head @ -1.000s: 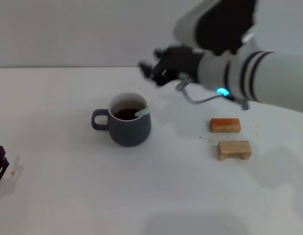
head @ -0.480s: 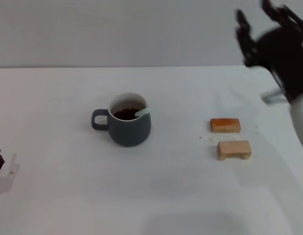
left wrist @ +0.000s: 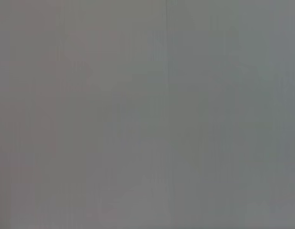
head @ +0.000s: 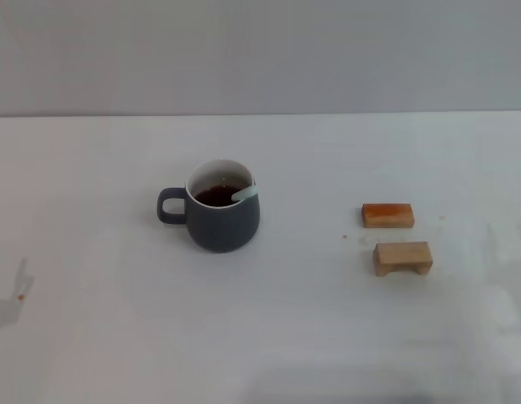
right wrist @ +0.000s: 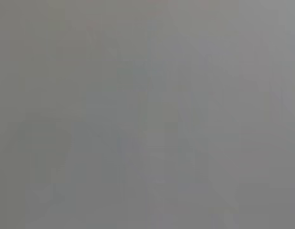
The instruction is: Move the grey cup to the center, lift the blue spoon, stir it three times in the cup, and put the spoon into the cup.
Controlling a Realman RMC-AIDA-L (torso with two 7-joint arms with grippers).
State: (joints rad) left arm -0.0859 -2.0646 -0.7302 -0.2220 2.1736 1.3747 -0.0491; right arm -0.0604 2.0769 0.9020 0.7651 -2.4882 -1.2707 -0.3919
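The grey cup (head: 218, 215) stands upright near the middle of the white table (head: 268, 337) in the head view, its handle to the left, with dark brown liquid inside. The blue spoon (head: 245, 193) rests in the cup, its pale blue handle end leaning on the right rim; its bowl is hidden in the liquid. Of the grippers, only a dark tip of the left one shows in the head view, at the left edge. Both wrist views show only a plain grey surface.
An orange-topped wooden block (head: 387, 215) and a plain wooden block (head: 402, 257) lie right of the cup. A small orange speck (head: 20, 295) lies near the left edge. A grey wall stands behind the table.
My right arm has drawn back from above the cup to the right and out of view. My left gripper has slipped almost out past the left edge. Cup and spoon have not moved.
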